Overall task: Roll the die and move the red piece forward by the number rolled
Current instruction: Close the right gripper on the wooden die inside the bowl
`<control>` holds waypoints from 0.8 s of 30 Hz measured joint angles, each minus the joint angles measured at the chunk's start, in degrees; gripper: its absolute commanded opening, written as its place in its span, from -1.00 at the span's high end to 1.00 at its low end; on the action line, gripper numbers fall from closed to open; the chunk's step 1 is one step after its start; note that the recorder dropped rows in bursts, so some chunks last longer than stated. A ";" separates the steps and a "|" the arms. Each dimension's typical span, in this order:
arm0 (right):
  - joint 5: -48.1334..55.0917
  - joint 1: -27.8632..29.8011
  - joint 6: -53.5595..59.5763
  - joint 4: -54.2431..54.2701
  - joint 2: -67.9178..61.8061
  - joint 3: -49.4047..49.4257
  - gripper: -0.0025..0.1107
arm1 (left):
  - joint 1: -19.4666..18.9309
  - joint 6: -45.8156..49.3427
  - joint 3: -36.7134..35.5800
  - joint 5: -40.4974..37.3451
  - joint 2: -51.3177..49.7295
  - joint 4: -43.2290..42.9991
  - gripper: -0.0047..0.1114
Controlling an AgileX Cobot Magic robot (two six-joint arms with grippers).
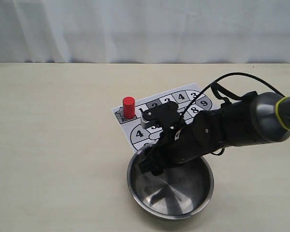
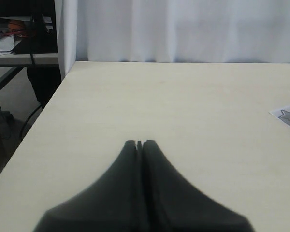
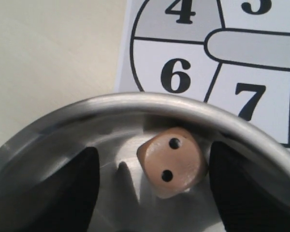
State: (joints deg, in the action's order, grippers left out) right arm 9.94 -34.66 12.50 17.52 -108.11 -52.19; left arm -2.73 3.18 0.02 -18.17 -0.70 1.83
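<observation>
The small light-tan wooden die [image 3: 171,162] lies inside the round polished steel bowl [image 1: 183,193], low against the stretch of the bowl's wall nearest the printed paper board of numbered squares [image 3: 183,77]. The right fingers [image 3: 67,198] are spread and empty, reaching down into the bowl. One stands on each side of the die, and neither is seen touching it. The die sits cornerwise between them, and being a cube it has no long axis to line up with. Closing squarely on two opposite faces looks to need a turn of the gripper first. A two-pip face is turned toward the right wrist camera.

The small glossy red cylinder piece [image 1: 129,106] stands upright beyond the bowl, on the board's far left corner. The left fingers [image 2: 130,193] are pressed together over bare counter [image 2: 183,106], well apart from the bowl, so the right arm is the nearer one.
</observation>
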 measured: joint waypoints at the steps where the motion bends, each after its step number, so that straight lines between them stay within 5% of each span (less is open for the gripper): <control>1: 0.16 0.00 0.00 0.00 0.00 0.00 -0.14 | 0.00 0.00 0.00 0.00 0.00 0.00 0.92; 24: 0.39 0.00 0.00 0.00 -2.13 -0.09 -0.14 | 0.00 0.00 0.00 0.00 0.00 0.00 0.92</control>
State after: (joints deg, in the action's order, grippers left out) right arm 10.33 -34.66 12.50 17.52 -110.24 -52.28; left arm -2.73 3.18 0.02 -18.17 -0.70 1.83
